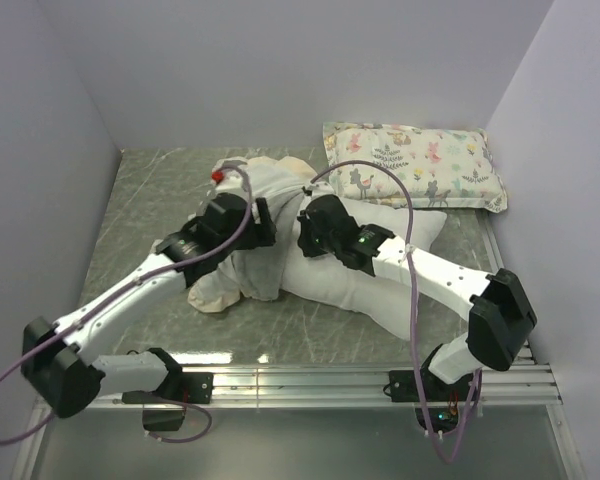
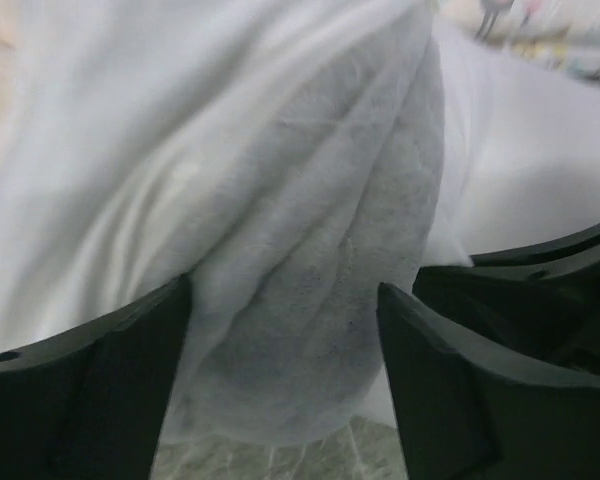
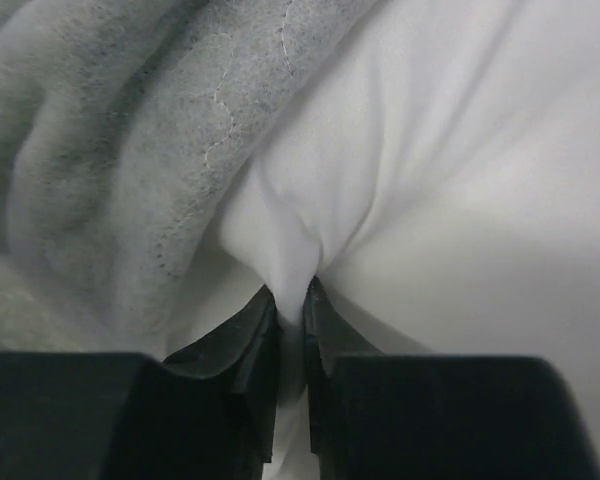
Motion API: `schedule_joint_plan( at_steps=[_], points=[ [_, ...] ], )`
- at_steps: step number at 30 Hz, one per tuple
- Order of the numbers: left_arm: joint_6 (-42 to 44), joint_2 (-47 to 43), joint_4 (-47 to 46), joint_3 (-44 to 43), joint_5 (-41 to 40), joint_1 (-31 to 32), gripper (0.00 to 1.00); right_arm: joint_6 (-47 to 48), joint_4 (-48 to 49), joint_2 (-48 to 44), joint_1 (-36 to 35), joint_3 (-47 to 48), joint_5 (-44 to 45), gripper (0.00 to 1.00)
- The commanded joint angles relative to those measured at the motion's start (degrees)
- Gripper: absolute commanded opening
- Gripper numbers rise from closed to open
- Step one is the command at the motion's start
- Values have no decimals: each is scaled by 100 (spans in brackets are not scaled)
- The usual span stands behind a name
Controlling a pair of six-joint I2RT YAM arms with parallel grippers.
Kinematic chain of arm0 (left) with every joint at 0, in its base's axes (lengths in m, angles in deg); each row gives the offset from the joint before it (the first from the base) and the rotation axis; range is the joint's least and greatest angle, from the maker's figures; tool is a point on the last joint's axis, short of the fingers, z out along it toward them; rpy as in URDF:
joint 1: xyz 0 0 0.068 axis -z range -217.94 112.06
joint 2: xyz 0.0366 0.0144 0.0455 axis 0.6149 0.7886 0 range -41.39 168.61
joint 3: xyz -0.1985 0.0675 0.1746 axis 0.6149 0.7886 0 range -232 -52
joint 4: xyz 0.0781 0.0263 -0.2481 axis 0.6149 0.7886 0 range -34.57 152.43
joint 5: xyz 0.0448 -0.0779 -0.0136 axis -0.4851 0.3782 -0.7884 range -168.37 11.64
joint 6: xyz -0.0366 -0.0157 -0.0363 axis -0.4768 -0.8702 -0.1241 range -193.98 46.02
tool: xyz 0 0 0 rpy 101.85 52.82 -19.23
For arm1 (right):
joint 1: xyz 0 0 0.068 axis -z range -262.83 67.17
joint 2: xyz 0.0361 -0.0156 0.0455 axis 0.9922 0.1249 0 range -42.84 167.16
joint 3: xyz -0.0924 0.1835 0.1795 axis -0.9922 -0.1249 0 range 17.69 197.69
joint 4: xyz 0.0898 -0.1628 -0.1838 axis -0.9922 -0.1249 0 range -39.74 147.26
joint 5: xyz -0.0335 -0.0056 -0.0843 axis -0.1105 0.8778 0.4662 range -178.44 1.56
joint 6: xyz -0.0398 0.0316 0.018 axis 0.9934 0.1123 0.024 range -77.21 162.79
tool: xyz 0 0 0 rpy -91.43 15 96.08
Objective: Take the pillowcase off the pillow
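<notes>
The white pillow (image 1: 380, 275) lies in the middle of the table, its right half bare. The pillowcase (image 1: 265, 195) is bunched over its left end, pale grey-white lining outward, with cream frill (image 1: 212, 297) at the near left. My left gripper (image 1: 265, 228) is open, its fingers either side of a thick fold of pillowcase (image 2: 330, 200). It shows in the left wrist view (image 2: 280, 360), with pillow (image 2: 525, 150) to the right. My right gripper (image 1: 308, 228) is shut on a pinch of smooth white pillow fabric (image 3: 460, 180), seen in the right wrist view (image 3: 290, 300), with fuzzy pillowcase (image 3: 100, 150) to its left.
A smaller pastel animal-print pillow (image 1: 415, 165) lies at the back right against the wall. Grey walls close in the marbled table (image 1: 150, 200) on three sides. A metal rail (image 1: 330, 385) runs along the near edge. Purple cables loop over both arms.
</notes>
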Motion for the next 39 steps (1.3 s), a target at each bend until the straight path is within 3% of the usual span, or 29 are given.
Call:
schedule_joint_plan(
  at_steps=[1, 3, 6, 10, 11, 15, 24, 32, 33, 37, 38, 39],
  points=[
    [174, 472, -318, -86, 65, 297, 80, -261, 224, -113, -24, -260, 89, 7],
    [139, 831, -353, -155, -171, 368, 90, -323, 286, -183, -23, -313, 72, 0],
    [16, 1376, -4, -444, -900, 368, 82, -349, 295, -280, -23, -357, 19, 0],
    [-265, 1704, 602, -718, -2340, 351, 4, -306, -56, -561, -6, -260, 378, 0],
    [-396, 1695, 692, -753, -2552, 298, 1, -262, -257, -797, 11, -260, 483, 0],
    [-389, 1222, 605, -544, -2704, -341, 1, -174, -618, -1501, 353, -208, 616, 0],
    [-458, 571, -97, 352, -1501, -2328, 0, 20, -1102, -2750, 1768, -173, 230, 0],
    [-977, 701, -871, 1179, -446, -3094, 1, 125, -1340, -2917, 2086, 83, 151, 0],
    [-986, 745, -1002, 1380, 16, -3321, 1, 134, -1322, -2926, 2095, 13, 124, 0],
    [-811, 675, -1609, 1654, 732, -3280, 1, 335, -1121, -2874, 1929, -268, -586, 1],
    [-784, 719, -1627, 1663, 785, -3253, 1, 388, -1024, -2838, 1754, -347, -509, 8],
    [-749, 745, -1619, 1620, 829, -3175, 1, 432, -989, -2812, 1569, -357, -369, 29]
  ],
)
